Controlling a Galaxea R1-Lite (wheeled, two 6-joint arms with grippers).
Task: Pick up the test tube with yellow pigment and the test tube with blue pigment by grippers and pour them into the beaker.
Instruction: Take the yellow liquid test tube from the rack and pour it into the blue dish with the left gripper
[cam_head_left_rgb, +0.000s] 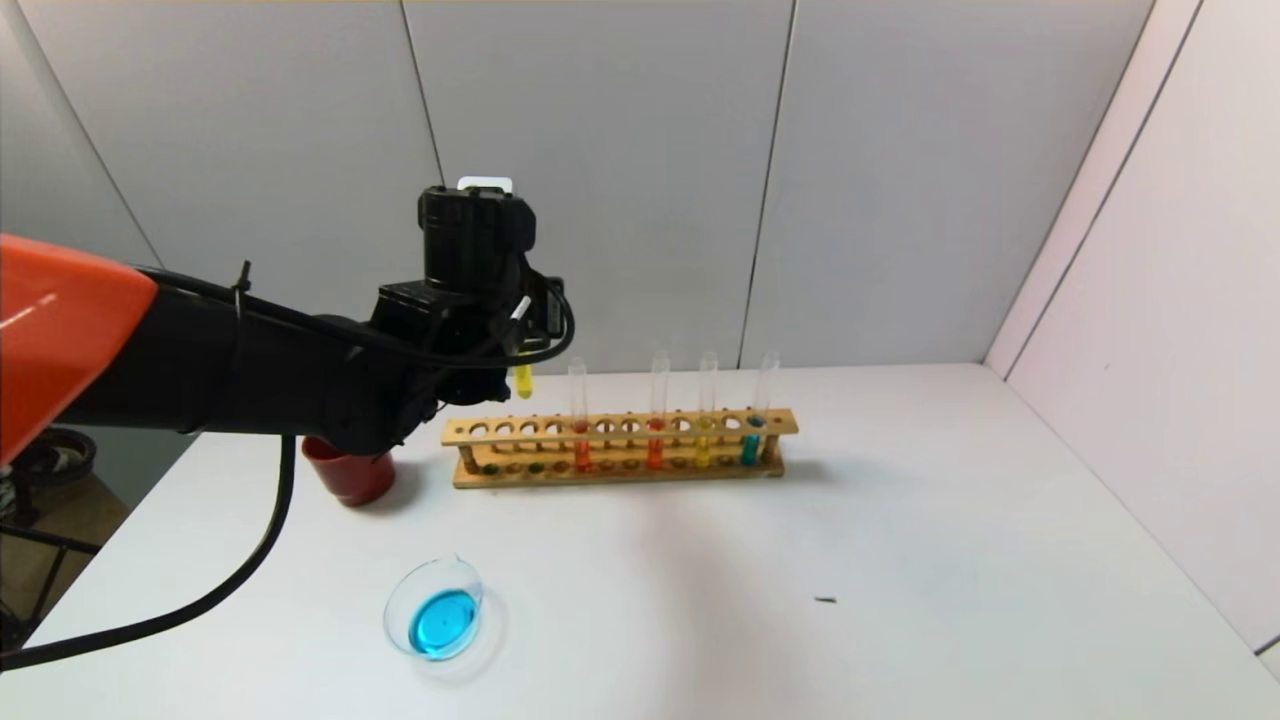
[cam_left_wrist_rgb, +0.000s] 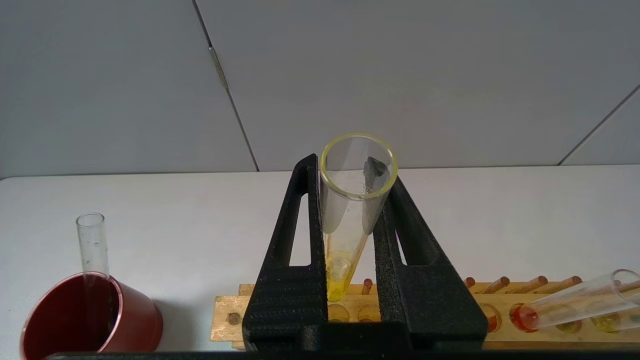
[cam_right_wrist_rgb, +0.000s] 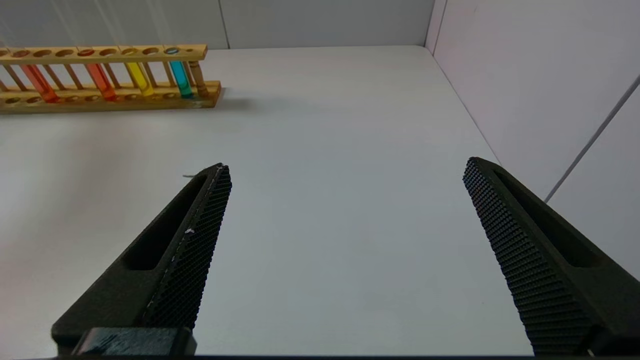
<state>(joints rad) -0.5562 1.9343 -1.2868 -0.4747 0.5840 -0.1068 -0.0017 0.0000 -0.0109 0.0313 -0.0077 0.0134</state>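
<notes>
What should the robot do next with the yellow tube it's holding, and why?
Probably carry it toward the beaker. The left gripper is shut on the yellow test tube, lifted above the wooden rack, and the beaker holds only blue liquid.

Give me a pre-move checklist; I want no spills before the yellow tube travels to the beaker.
1. Grip: left pincer shut on the yellow test tube: ok.
2. Tube lifted free of the wooden rack: ok, it hangs above the rack's left end.
3. Tube mouth facing up, yellow liquid at the bottom: ok.
4. Beaker upright on the table, already holding blue liquid: ok.
5. Path: red cup with an empty tube stands left of the rack: cannot tell whether the clearance is enough.
6. Right pincer open over bare table, away from the rack: ok.
</notes>
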